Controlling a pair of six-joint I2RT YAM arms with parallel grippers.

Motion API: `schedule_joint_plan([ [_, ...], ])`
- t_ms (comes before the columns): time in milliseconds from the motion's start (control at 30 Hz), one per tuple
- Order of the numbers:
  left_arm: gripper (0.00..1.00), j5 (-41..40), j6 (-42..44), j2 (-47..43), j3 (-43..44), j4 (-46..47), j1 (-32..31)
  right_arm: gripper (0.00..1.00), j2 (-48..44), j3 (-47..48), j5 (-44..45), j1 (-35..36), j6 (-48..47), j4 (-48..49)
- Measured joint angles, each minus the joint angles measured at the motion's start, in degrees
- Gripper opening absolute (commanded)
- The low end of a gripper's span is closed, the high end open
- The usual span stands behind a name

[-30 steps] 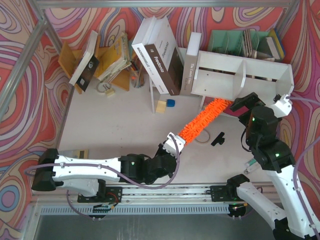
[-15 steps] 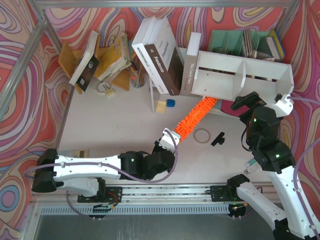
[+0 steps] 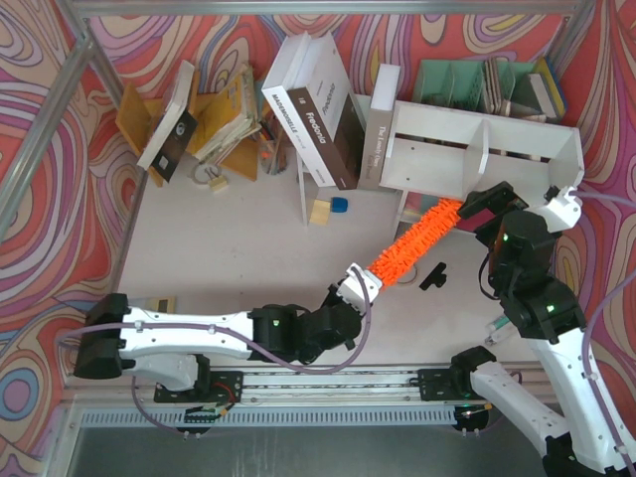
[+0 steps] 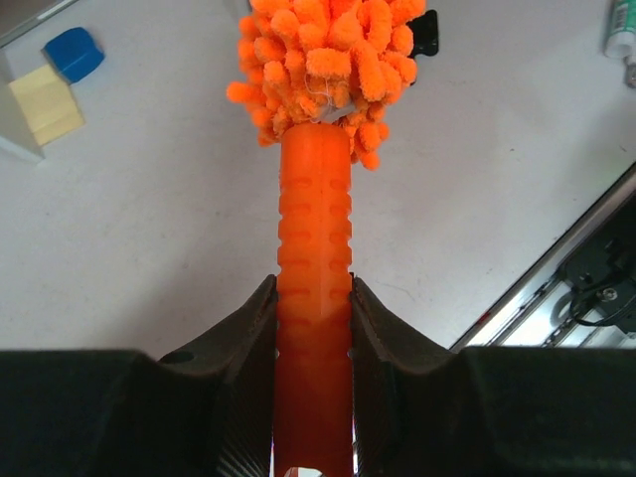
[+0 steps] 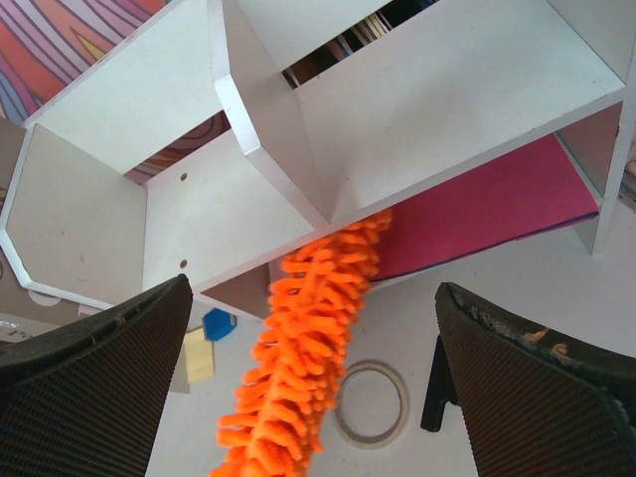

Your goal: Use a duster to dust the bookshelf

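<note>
The bookshelf (image 3: 437, 124) is a white two-compartment unit at the back right, seen from the front and above in the right wrist view (image 5: 397, 109). The orange duster (image 3: 417, 238) runs diagonally from the table middle up to the shelf's lower front edge, and its fluffy head (image 5: 308, 338) touches the bottom board near the divider. My left gripper (image 3: 360, 283) is shut on the duster's ribbed handle (image 4: 313, 229), both jaws pressed against it (image 4: 313, 288). My right gripper (image 3: 492, 214) hovers open just right of the head, its fingers wide on either side of the fluff (image 5: 310, 288) without touching it.
A tape ring (image 5: 373, 402) and a black clip (image 3: 432, 275) lie on the table below the shelf. A magenta sheet (image 5: 497, 209) lies under the shelf. Blue (image 3: 340, 205) and yellow (image 3: 319, 212) blocks, leaning books (image 3: 313, 119), a mint-green organizer (image 3: 487, 84) and a wooden rack (image 3: 214, 119) stand behind.
The left gripper swung the duster left along the shelf's lower edge, then back right; the head now sits further right, close to the right gripper. The right arm has stayed still.
</note>
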Motion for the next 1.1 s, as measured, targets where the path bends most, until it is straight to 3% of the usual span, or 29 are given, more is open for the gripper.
schedule_joint_plan([
  [467,0.0,8.76,4.63,11.19,8.9,6.1,-0.02,0.99,-0.17,-0.09,0.02,0.0,0.57,-0.24],
  [1100,0.0,10.21,5.66,16.83,11.78,4.26,0.37,0.99,-0.87,-0.11,0.48,0.0,1.33,-0.63],
])
